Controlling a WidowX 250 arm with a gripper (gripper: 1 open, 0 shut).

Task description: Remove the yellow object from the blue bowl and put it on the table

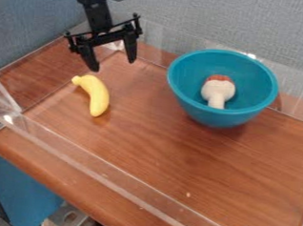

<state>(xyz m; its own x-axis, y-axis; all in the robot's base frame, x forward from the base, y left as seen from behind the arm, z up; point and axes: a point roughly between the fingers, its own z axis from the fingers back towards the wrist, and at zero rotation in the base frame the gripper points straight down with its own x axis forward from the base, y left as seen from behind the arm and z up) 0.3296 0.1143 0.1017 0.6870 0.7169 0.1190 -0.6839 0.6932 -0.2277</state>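
The yellow object (92,94), a small curved toy banana, lies on the table (165,154) at the left, outside the blue bowl (222,87). The bowl stands at the right and holds a white-and-brown mushroom-like object (217,90). My gripper (109,52) hangs above the table's back left part, behind the banana and left of the bowl. Its black fingers point down and stand wide open with nothing between them.
Low clear acrylic walls (63,144) edge the tabletop on all sides. A grey-blue fabric wall (210,22) rises behind the table. Bare wood lies between the banana and the bowl and across the front.
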